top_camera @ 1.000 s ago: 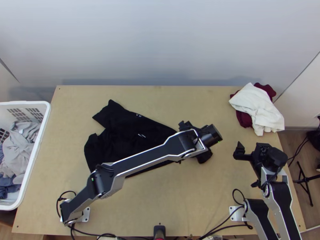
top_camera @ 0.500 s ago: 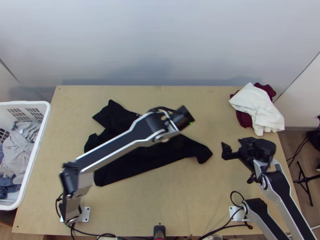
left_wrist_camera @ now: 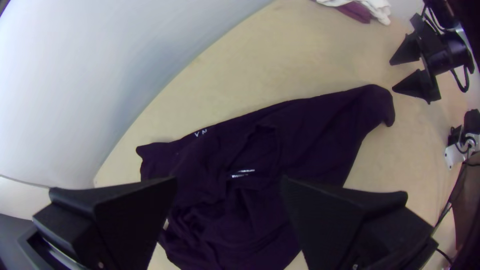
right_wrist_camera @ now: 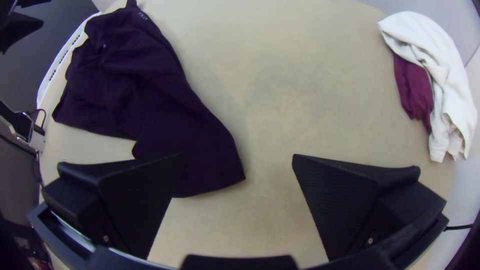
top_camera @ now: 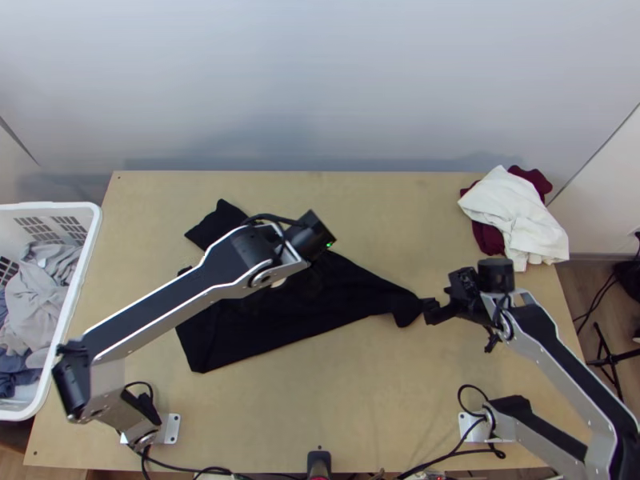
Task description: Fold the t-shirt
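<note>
T-shirt: A black T-shirt (top_camera: 344,300) lies loosely across the left and middle of the table, partly flat and partly rumpled, with soft creases bunched in its body.
Its ends: In the top view, one corner points to the far left, and a long tapering end stretches right towards the right gripper. The left wrist view shows small white marks on the cloth.
Left gripper: The left arm reaches over the shirt, its gripper (top_camera: 310,232) above the cloth's middle. In its own wrist view, the two wide black fingers (left_wrist_camera: 345,220) stand well apart with nothing between them, the shirt lying beyond.
Right gripper: In the top view, this gripper (top_camera: 436,309) is close by the shirt's right end. Its fingers (right_wrist_camera: 345,200) are spread wide and hold nothing; in its own wrist view, one overlaps the end of the cloth. I cannot tell whether they touch.
Table: Light wood (top_camera: 384,408), with both arms based along its near side.
Far right corner: A white cloth (top_camera: 516,212) lies crumpled on top of a maroon cloth (top_camera: 488,238).
Left side: A white plastic basket (top_camera: 90,248) with slotted walls stands by the table's edge, holding a heap of grey clothes (top_camera: 36,300) and blue ones (top_camera: 14,372).
Behind: A pale, plain wall (top_camera: 320,80).
</note>
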